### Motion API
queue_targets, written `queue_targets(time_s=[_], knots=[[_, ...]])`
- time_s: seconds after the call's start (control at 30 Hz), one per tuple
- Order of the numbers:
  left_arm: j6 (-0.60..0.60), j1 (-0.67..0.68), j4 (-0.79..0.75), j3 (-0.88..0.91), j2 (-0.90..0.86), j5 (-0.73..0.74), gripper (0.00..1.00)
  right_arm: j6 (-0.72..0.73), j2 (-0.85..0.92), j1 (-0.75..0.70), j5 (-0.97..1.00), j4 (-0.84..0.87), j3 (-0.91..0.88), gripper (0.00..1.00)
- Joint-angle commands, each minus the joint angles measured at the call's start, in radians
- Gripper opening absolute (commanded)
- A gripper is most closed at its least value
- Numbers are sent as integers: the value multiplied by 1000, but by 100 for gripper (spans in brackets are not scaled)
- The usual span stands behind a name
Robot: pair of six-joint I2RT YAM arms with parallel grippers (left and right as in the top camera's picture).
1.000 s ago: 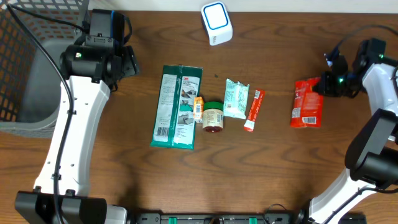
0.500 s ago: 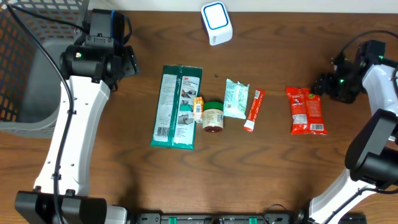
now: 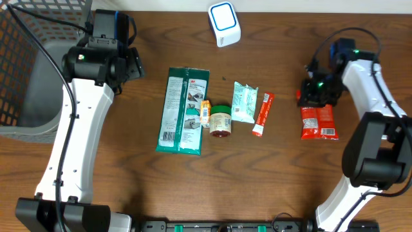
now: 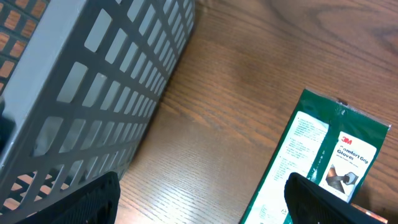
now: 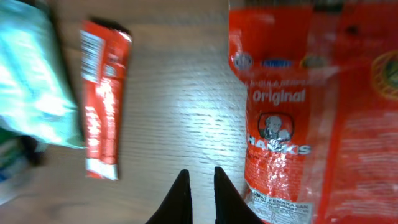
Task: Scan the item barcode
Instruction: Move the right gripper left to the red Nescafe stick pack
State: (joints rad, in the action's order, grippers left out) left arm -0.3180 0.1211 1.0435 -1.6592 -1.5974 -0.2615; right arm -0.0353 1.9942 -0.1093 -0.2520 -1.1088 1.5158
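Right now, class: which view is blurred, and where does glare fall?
Right wrist view: blurred, with glare on the table beside the red snack bag. Left wrist view: sharp, the green packet print readable. Overhead view: evenly lit.

Dark brown wooden table point(image 3: 270, 187) with a fine streaked grain. Jar point(image 3: 221, 121): green lid, beige label. Touching the jar, a small orange tube point(image 3: 205, 112). Just beyond it, a 3M package point(image 3: 183, 111), dark green with a white text panel and red logo. On the jar's other side, a pale mint pouch point(image 3: 244, 102), then a red stick sachet point(image 3: 262, 114) with a white end. Farthest from the jar, a red snack bag point(image 3: 318, 121) with white lettering. White scanner point(image 3: 224, 24) with a blue ring. Grey grid-pattern basket point(image 3: 9, 58).
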Motion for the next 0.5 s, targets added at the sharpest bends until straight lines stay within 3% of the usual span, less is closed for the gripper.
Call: queue_targets(time_s=[0.0, 0.17, 0.47], knots=[[-10, -3, 2, -1, -2, -13, 84, 43, -15, 41, 153, 40, -74, 9], [-10, -3, 3, -1, -2, -13, 85, 42, -15, 53, 283, 149, -171, 9], [-10, -3, 3, -1, -2, -13, 85, 87, -15, 48, 458, 149, -177, 6]])
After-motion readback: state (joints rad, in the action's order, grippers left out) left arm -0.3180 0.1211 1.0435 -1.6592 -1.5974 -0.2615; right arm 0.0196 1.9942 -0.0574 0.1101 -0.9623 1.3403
